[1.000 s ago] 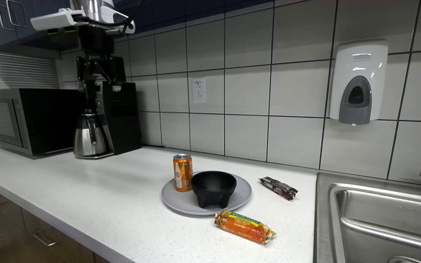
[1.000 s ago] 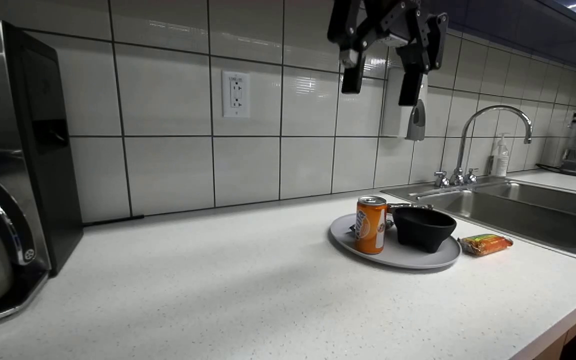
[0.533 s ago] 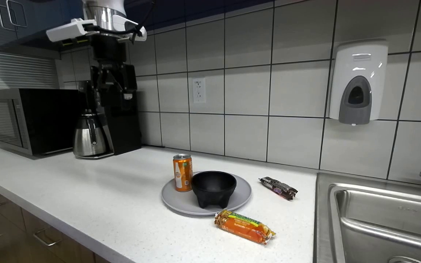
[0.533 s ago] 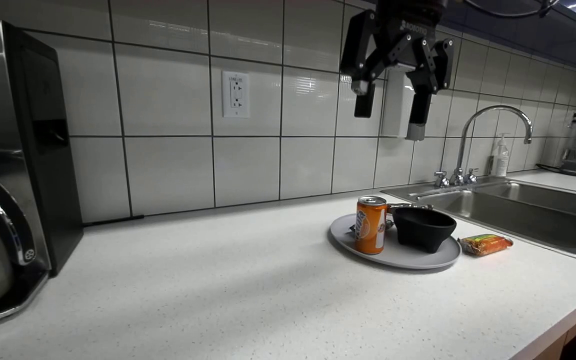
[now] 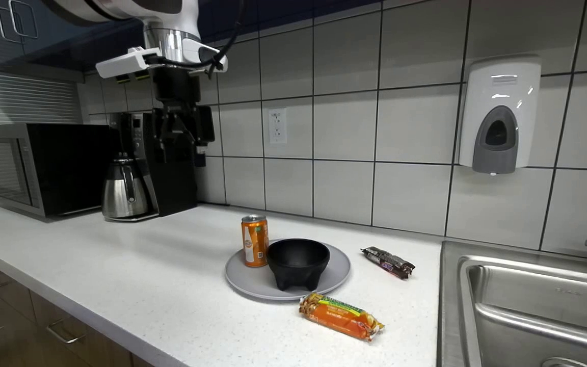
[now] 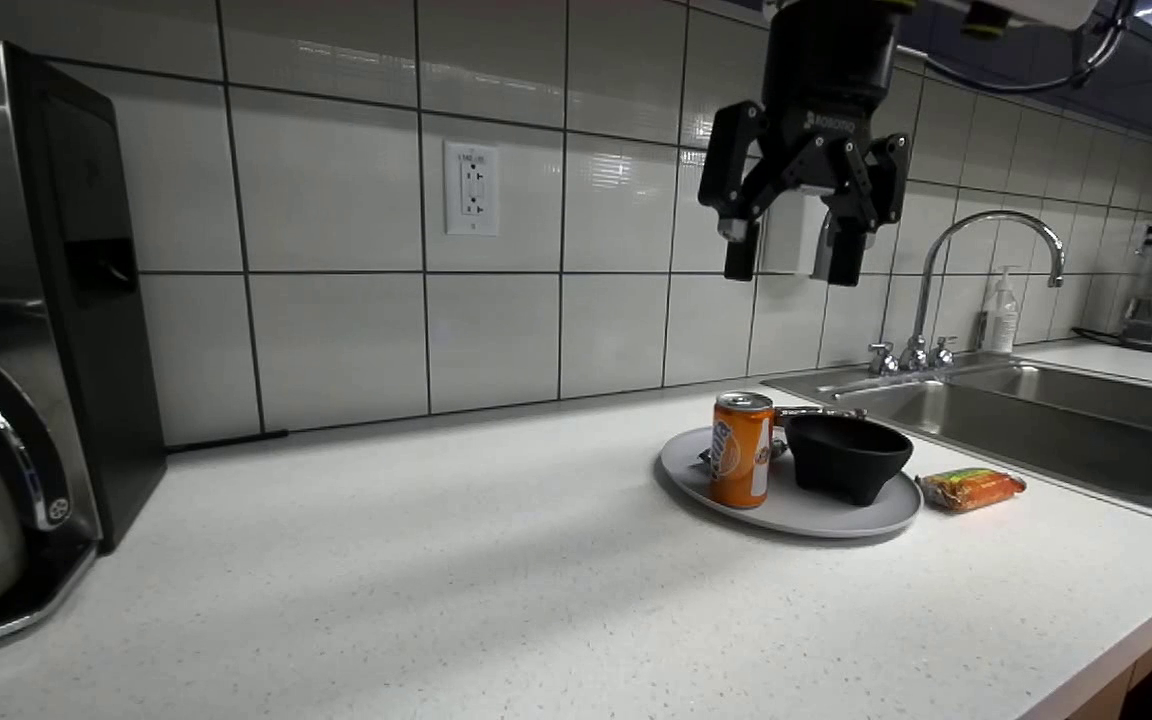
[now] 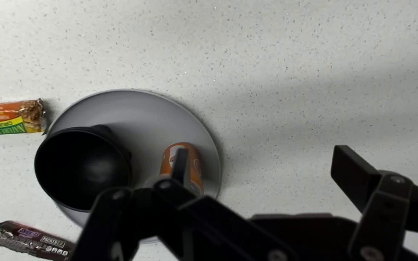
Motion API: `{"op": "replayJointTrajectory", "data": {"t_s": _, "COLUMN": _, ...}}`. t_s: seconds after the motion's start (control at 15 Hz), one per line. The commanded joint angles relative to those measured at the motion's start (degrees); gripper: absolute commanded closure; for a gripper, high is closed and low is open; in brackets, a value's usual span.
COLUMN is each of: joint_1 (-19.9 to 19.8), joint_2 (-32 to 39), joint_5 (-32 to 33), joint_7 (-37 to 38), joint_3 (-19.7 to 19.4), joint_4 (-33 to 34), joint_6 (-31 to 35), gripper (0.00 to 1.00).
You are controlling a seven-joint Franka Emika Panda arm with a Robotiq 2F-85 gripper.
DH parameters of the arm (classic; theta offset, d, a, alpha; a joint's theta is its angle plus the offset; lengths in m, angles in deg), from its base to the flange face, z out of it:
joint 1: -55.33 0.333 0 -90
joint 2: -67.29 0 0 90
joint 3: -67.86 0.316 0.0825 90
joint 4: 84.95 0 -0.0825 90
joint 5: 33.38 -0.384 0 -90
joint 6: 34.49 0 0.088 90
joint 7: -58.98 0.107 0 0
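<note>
My black gripper [image 6: 793,265] is open and empty, pointing down in the air above the counter; it also shows in both the other exterior view [image 5: 181,155] and the wrist view [image 7: 259,159]. Below it an orange can [image 6: 742,450] stands upright on a grey plate [image 6: 796,522], beside a black bowl [image 6: 848,460]. In the wrist view one finger partly covers the can [image 7: 196,165]; the bowl [image 7: 82,170] is left of it. An orange-green wrapped bar [image 5: 342,316] lies by the plate's edge. A dark wrapped bar [image 5: 389,262] lies nearer the wall.
A coffee maker [image 5: 171,168] with a steel carafe [image 5: 126,191] and a microwave [image 5: 69,168] stand at one end. A steel sink [image 5: 451,306] with a faucet [image 6: 926,270] is at the other. A soap dispenser [image 5: 500,112] hangs on the tiled wall. Silvery wrapper [image 6: 777,449] shows behind the can.
My gripper has come down and moved to the right in both exterior views, staying open. The can, bowl, plate and bars have not moved.
</note>
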Motion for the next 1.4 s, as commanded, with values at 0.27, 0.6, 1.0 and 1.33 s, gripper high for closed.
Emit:
{"op": "replayJointTrajectory", "data": {"t_s": 0.27, "joint_1": -2.1, "joint_2": 7.7, "joint_5": 3.4, "joint_7": 2.1, "joint_3": -1.5, "joint_4": 1.3, "joint_6": 6.8, "gripper": 0.0}}
{"op": "replayJointTrajectory", "data": {"t_s": 0.6, "joint_1": -2.2, "joint_2": 12.4, "joint_5": 7.7, "joint_7": 4.2, "joint_3": -2.6, "joint_4": 2.6, "joint_6": 9.3, "gripper": 0.0}}
{"op": "replayJointTrajectory", "data": {"t_s": 1.0, "joint_1": -1.8, "joint_2": 17.1, "joint_5": 10.5, "joint_7": 5.8, "joint_3": -3.8, "joint_4": 5.0, "joint_6": 11.1, "gripper": 0.0}}
{"op": "replayJointTrajectory", "data": {"t_s": 1.33, "joint_1": -1.6, "joint_2": 20.0, "joint_5": 10.2, "joint_7": 6.0, "joint_3": -5.1, "joint_4": 6.1, "joint_6": 12.0, "gripper": 0.0}}
